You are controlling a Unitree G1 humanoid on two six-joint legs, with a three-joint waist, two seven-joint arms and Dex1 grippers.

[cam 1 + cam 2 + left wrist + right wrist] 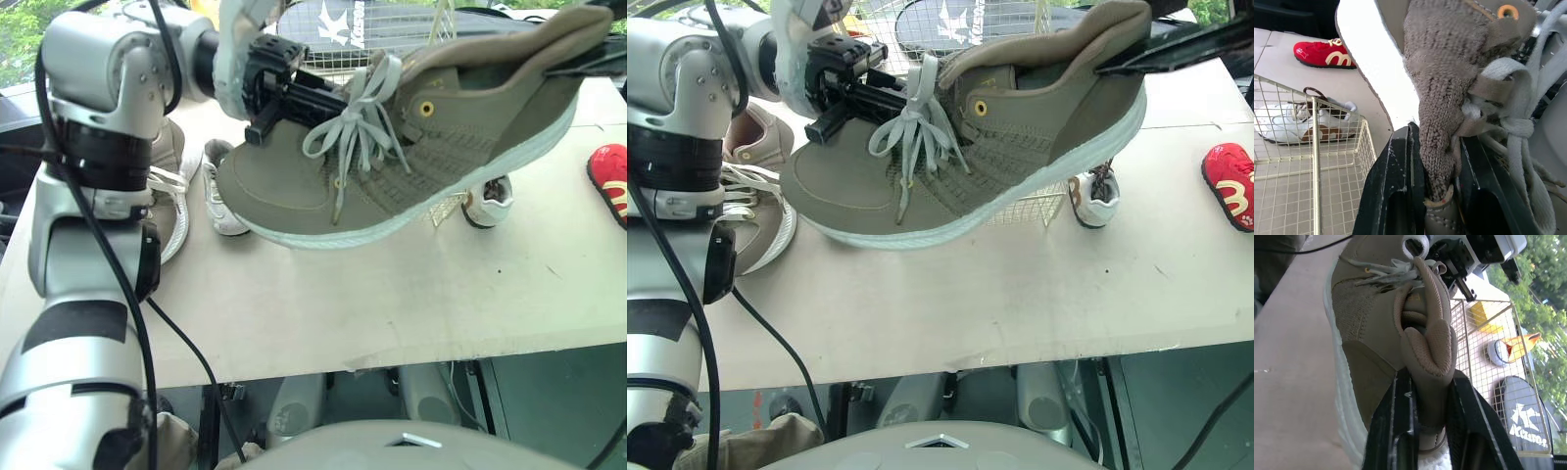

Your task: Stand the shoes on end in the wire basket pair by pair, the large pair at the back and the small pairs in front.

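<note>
A large olive shoe (392,157) with pale laces hangs in the air above the table, sole down and toe toward my left. My left gripper (1437,161) is shut on its knit side by the laces. My right gripper (1430,382) is shut on its padded heel collar. The wire basket (1029,206) stands just behind the shoe and is mostly hidden by it. The matching large shoe (754,166) lies on the table at the left, behind my left arm. A small white shoe (220,191) lies next to it.
A small white-and-brown shoe (1092,196) stands on the table just right of the basket. A small red shoe (609,181) lies near the table's right edge. A black racket bag (333,24) lies beyond the basket. The table's front half (392,304) is bare.
</note>
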